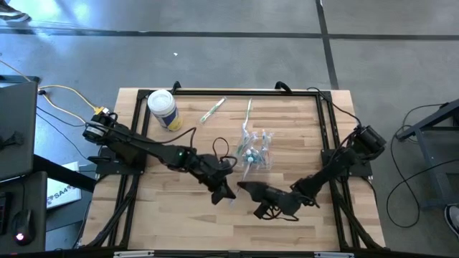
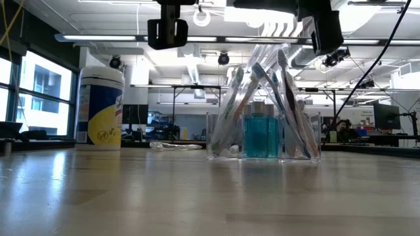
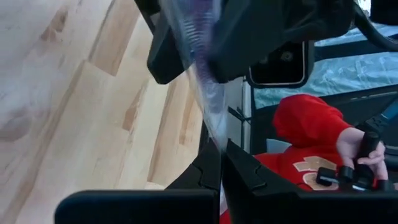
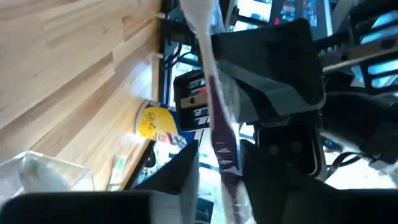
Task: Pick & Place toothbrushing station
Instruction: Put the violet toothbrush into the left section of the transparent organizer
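Note:
The toothbrushing station (image 1: pixel 255 152) is a clear holder with several toothbrushes and a blue bottle. It stands on its base at the table's middle (image 2: pixel 262 128). Nearer the front edge, my left gripper (image 1: pixel 224 192) is shut on a clear-wrapped purple toothbrush (image 3: pixel 202 74). The toothbrush is lifted off the wood. My right gripper (image 1: pixel 248 188) faces it from the right. Its open fingers stand on either side of the same toothbrush (image 4: pixel 221 124). My left gripper (image 3: pixel 221 148) pinches one end of the wrapped toothbrush (image 3: pixel 215 132) between its two fingers. It comes from the table's left and slants a little downward. The toothbrush sticks out ahead of the fingers toward the right gripper, clear of the table. My right gripper (image 4: pixel 221 150) has the toothbrush's wrapped shaft between its fingers (image 4: pixel 186 165); whether they touch it, I cannot tell.
A white tub with a yellow label (image 1: pixel 163 109) stands at the far left of the table. One loose wrapped toothbrush lies near the far edge. A black frame (image 1: pixel 326 129) borders the table. A person in red (image 3: pixel 298 143) sits beyond the table.

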Tool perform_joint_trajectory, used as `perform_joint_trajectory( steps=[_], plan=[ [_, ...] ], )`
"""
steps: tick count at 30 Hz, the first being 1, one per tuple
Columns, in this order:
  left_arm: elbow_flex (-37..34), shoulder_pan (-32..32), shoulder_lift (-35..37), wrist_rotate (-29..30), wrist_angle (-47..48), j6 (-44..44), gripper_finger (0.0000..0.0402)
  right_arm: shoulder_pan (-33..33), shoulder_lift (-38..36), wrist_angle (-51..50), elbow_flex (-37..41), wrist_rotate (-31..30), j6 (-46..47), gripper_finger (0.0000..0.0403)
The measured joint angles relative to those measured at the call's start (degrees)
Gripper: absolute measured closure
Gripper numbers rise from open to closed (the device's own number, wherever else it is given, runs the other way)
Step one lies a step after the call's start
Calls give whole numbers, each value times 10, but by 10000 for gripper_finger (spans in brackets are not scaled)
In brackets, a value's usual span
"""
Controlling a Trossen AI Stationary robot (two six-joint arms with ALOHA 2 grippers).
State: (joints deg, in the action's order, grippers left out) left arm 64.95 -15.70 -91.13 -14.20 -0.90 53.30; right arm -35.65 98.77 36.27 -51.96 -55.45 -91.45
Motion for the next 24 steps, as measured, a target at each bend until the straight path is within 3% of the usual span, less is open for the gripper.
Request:
perform_joint_trajectory(
  steps=[6, 15, 24],
  plan=[
    [1, 4, 1, -4, -2, -8, 401, 0, 2, -1, 1, -22, 15, 375],
    [1, 3, 1, -4, -10, -95, 387, 0, 1, 4, 1, -25, 16, 373],
    [1, 3, 1, -2, -11, -96, 275, -16, 1, 3, -11, -45, 16, 373]
  ],
)
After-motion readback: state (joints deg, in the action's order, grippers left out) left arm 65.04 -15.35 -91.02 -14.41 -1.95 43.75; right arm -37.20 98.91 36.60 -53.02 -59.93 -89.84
